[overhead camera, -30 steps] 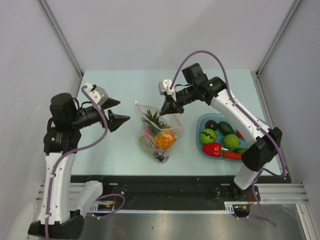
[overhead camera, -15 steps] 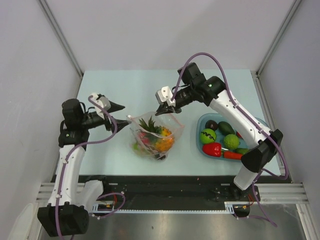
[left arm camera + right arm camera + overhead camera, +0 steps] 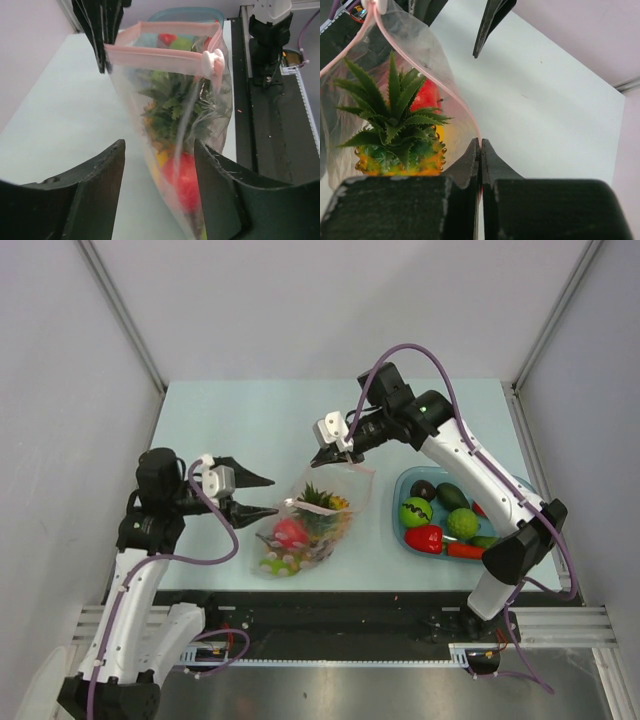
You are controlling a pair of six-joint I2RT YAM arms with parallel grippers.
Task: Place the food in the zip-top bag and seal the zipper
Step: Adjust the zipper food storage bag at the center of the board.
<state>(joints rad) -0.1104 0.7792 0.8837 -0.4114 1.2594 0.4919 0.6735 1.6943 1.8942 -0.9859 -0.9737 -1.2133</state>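
Top external view, and here's the bag [image 3: 322, 523] up off the table [image 3: 230, 420], hanging from its top edge. The right pincer [image 3: 328, 458] is clamped shut on that edge, at the far corner. The left pincer [image 3: 275, 496] stands part open, just beside the bag's left side. Inside the bag, a pineapple [image 3: 320, 502] with its green crown and a red fruit [image 3: 290, 532] lower down, plus smaller bits that are too small to name. Off to the right, the blue tray [image 3: 397, 512] holds a green ball [image 3: 415, 511], a red pepper [image 3: 424, 538] and more.

Left wrist view: both black fingers [image 3: 95, 192] spread apart, the bag's lower half right between them; whether they touch it, I can't tell. The pink zipper [image 3: 160, 55] runs across the top, its two strips parted, so the mouth gapes. A white slider [image 3: 215, 59] sits at the right end, and dark fingers pinch the left corner.

Right wrist view: the fingers [image 3: 465, 165] are pressed tight together on the bag's pink edge. The pineapple [image 3: 395, 135] hangs in the bag just below, the red fruit [image 3: 427, 97] behind it. One tip of the left pincer pokes in from the top.
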